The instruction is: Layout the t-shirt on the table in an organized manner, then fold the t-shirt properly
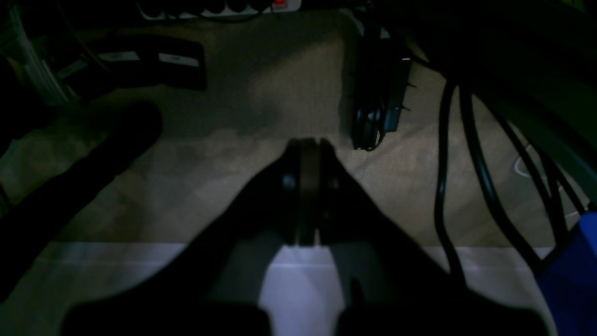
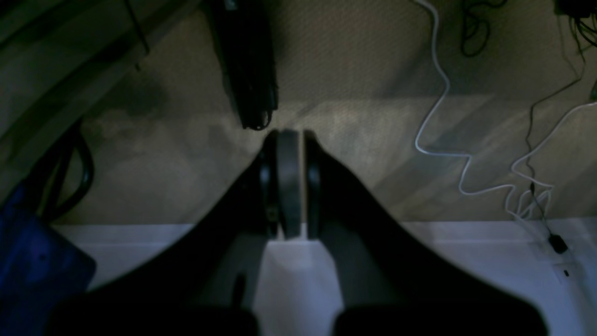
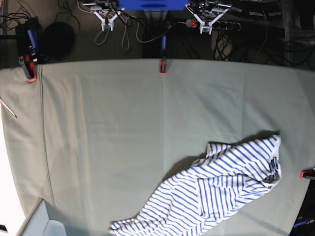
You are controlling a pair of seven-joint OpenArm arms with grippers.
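Observation:
The t-shirt [image 3: 216,191], white with thin blue stripes, lies crumpled in a diagonal heap on the table [image 3: 108,137], near its front right corner, with the dark neck label [image 3: 273,167] at its right end. Both arms are drawn back beyond the table's far edge. In the base view the left gripper [image 3: 205,27] sits at top right and the right gripper [image 3: 106,23] at top left, both far from the shirt. In the wrist views the left gripper [image 1: 308,144] and the right gripper [image 2: 289,135] hang shut over the floor, holding nothing. Neither wrist view shows the shirt.
Red clamps [image 3: 162,66] [image 3: 30,73] [image 3: 307,173] pinch the cloth at the table's edges. Black cables [image 1: 471,154] and a white cable [image 2: 443,116] trail on the floor behind. A dark round object [image 3: 58,37] sits at the back left. A pale box [image 3: 42,221] stands at the front left corner.

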